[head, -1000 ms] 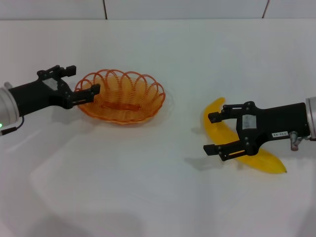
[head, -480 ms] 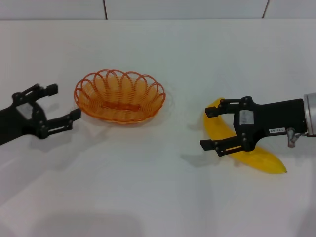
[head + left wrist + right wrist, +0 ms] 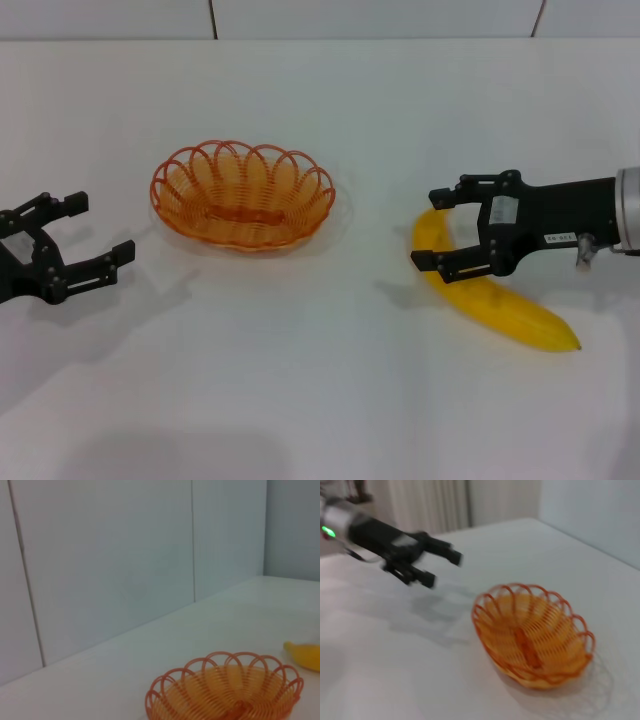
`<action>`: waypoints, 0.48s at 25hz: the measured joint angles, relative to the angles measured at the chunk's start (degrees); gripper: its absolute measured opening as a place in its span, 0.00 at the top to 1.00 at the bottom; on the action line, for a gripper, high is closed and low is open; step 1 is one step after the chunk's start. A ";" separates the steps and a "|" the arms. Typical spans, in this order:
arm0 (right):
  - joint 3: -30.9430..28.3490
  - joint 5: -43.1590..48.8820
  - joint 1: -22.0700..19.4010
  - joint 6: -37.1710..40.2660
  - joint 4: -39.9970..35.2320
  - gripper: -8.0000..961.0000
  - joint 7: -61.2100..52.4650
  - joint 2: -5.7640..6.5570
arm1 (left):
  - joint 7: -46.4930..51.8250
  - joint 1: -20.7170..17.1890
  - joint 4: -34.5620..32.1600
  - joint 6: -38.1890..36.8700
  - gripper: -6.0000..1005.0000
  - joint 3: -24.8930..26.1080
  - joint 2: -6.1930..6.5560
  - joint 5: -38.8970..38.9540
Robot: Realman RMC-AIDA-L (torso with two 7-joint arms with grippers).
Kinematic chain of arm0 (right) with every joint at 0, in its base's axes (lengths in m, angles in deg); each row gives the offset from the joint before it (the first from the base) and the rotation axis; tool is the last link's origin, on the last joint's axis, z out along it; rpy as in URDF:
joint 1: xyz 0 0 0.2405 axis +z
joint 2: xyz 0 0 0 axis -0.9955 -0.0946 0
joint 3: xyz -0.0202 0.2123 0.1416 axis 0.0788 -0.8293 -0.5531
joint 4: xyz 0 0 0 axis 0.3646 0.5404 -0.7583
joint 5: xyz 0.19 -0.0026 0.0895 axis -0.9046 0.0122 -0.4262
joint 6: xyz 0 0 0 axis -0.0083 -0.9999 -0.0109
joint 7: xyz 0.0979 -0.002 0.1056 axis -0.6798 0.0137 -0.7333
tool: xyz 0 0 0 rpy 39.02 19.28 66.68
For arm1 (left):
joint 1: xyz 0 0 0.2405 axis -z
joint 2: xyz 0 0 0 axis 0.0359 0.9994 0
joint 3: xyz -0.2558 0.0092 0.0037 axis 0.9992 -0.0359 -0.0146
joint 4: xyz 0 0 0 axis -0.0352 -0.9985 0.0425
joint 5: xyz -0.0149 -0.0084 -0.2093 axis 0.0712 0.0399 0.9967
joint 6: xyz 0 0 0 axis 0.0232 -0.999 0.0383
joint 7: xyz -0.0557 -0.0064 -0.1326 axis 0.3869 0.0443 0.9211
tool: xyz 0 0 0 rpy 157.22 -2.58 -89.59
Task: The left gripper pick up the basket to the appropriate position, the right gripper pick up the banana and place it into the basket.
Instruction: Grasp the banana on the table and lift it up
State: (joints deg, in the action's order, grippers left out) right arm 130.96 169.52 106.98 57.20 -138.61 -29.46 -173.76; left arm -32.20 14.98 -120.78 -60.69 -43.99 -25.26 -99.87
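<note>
1. A plain white table [image 3: 320, 400] meets a pale panelled wall [image 3: 100, 565] with thin dark seams.
2. One orange wire basket [image 3: 243, 194] sits left of centre; one yellow banana [image 3: 487, 296] lies to the right, well apart.
3. The left gripper [image 3: 88, 239] hovers beside the basket, fingers spread, holding nothing.
4. The right gripper [image 3: 435, 228], fingers parted, straddles the banana's upper end from above, not touching it.
</note>
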 joint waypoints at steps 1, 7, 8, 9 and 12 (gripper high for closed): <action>0.00 0.00 0.00 0.00 0.00 0.09 0.00 0.00 | 0.02 -0.01 0.02 -0.01 0.10 0.01 0.02 0.02; 9.13 3.85 -4.91 -4.14 -13.27 0.10 -10.50 0.04 | 0.05 0.09 0.07 0.35 0.10 0.02 0.06 -0.44; 9.88 4.89 -5.30 -4.15 -14.77 0.10 -12.04 0.03 | 0.06 0.13 0.07 0.37 0.10 0.02 0.07 -0.55; 10.66 6.06 -5.52 -4.02 -16.44 0.10 -13.67 0.04 | 0.05 0.14 0.08 0.37 0.10 0.02 0.07 -0.58; 12.36 10.35 -5.83 -3.67 -19.88 0.11 -18.90 0.03 | 0.06 0.23 0.09 0.37 0.10 0.02 0.08 -0.64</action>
State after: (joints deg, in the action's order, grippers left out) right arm 143.32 179.87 101.14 53.53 -158.48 -48.36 -173.73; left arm -32.14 15.20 -120.69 -60.32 -43.97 -25.18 -100.50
